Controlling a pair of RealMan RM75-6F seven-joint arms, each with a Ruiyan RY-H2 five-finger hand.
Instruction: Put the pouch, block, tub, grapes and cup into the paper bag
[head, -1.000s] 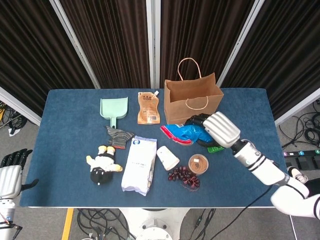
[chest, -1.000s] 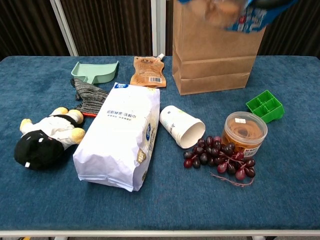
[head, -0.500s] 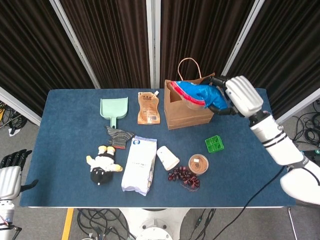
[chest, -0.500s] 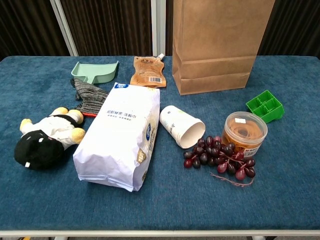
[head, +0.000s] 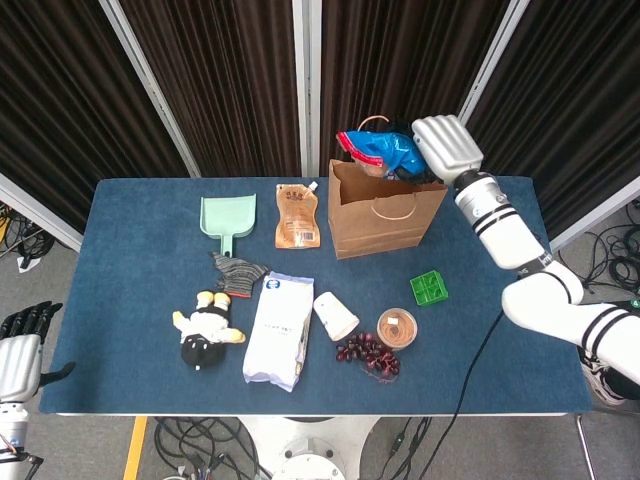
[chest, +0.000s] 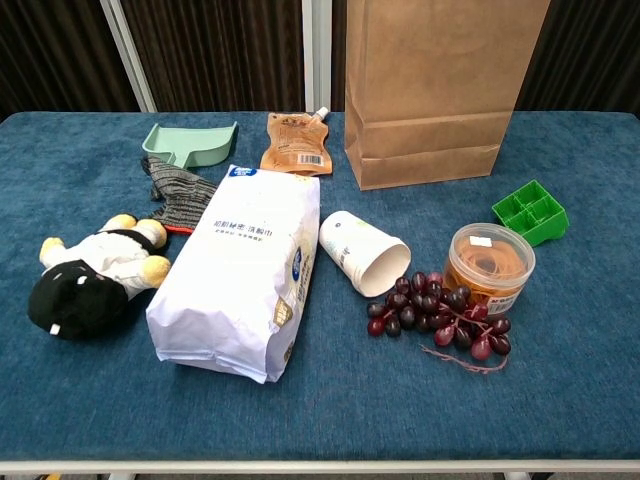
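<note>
Change: right hand (head: 446, 147) has risen further and swung back since half a second ago, carrying the blue packet (head: 385, 149) from in front of the paper bag's mouth to above its rear rim; everything lying on the table has stayed put.
Right hand: clasps the blue packet, red-edged, over the open top of the paper bag (head: 385, 206); seen in the head view only.
Left hand: (head: 20, 350) low at the left edge of the head view, off the table, holding nothing; its dark fingers are open.
Paper bag: upright at the back of the table (head: 130, 300), rear handle up, front handle hanging down, mouth open.
Pouch: orange spouted pouch (chest: 297, 143) flat just left of the bag.
Block: green block (chest: 530, 211) right of the bag's front, near the tub.
Tub: clear lidded tub (chest: 489, 262) upright, touching the grapes.
Grapes: dark grapes (chest: 438, 320) in front of the tub, beside the cup's mouth.
Cup: white paper cup (chest: 364, 253) on its side, open end towards the grapes.
Others: white bag (chest: 242, 270) lying flat mid-table; plush toy (chest: 95, 274) to its left; striped glove (chest: 174, 191) behind the toy; green dustpan (chest: 190, 141) at the back left.
</note>
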